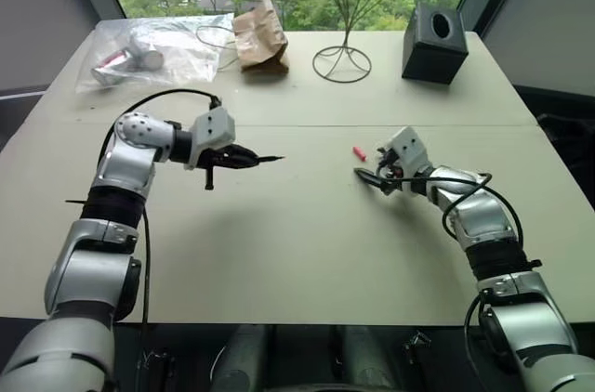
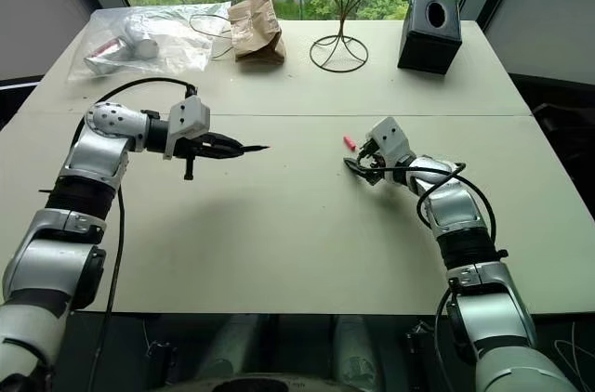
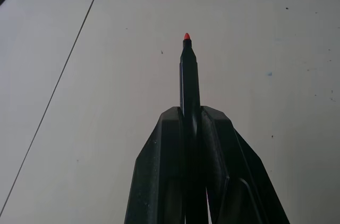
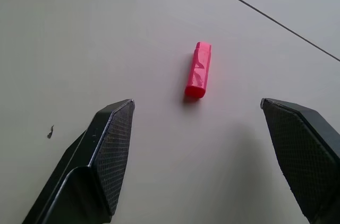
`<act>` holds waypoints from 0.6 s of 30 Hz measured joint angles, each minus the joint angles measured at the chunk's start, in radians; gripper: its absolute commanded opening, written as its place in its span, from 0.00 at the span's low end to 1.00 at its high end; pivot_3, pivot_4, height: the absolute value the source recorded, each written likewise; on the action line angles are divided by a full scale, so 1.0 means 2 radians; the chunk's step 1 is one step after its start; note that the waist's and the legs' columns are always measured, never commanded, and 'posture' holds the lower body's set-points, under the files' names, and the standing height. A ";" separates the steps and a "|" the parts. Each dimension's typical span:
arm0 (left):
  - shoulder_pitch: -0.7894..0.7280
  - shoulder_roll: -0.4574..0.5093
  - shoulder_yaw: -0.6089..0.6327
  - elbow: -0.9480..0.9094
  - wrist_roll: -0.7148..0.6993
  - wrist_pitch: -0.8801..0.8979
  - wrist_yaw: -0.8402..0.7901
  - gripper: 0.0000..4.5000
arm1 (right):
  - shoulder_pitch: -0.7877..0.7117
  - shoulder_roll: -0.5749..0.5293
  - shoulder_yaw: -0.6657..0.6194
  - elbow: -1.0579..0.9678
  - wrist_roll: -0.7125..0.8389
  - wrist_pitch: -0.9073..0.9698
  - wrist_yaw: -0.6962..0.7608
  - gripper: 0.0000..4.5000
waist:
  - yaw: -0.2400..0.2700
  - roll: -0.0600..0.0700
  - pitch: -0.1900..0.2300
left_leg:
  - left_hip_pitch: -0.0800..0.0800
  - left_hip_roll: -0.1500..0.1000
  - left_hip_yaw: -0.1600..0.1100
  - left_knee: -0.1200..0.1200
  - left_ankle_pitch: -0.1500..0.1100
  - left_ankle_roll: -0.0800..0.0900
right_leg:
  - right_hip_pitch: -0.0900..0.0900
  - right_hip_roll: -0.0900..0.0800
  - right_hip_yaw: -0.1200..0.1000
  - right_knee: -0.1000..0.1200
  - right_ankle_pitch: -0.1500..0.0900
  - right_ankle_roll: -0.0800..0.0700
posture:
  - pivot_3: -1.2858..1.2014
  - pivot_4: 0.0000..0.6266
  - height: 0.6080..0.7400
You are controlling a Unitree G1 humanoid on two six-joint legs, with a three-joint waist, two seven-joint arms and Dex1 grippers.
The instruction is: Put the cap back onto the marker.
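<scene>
**Student:** What stage of the task does this figure show?

**Instructor:** An early one. The marker (image 3: 188, 75) is already in hand: the left gripper (image 1: 244, 159) has its two fingers closed tight along the black barrel, and the red tip points out past them, toward the middle of the worktop (image 1: 297, 243). The marker is held above the surface, over the left half, well in from the left edge.

**Student:** And the cap?

**Instructor:** The cap (image 4: 198, 77) lies flat on the worktop, not yet picked up. It sits right of centre, about midway between the near and far edges, just on the near side of the seam that crosses the worktop.

**Student:** Is the right gripper touching it?

**Instructor:** No. The right gripper (image 4: 196, 128) has its fingers (image 4: 114, 144) spread wide and holds nothing. The right wrist view shows the cap a little beyond the fingertips, roughly centred between them, with bare surface all round.

**Student:** So what is left?

**Instructor:** By my reading, most of it: advance until the fingers straddle the cap, close on it, lift it, bring it to the marker's tip, align and press home. Cap and marker are well apart at present.
</scene>
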 measured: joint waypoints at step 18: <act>0.013 0.000 0.000 -0.004 -0.010 0.001 0.009 0.02 | 0.000 -0.003 -0.020 -0.006 -0.027 0.021 -0.026 0.88 | -0.001 0.000 0.000 | 0.000 0.000 0.000 0.000 0.000 0.000 | 0.000 0.000 0.000 0.000 0.000 0.000 | 0.52 0.24 1.00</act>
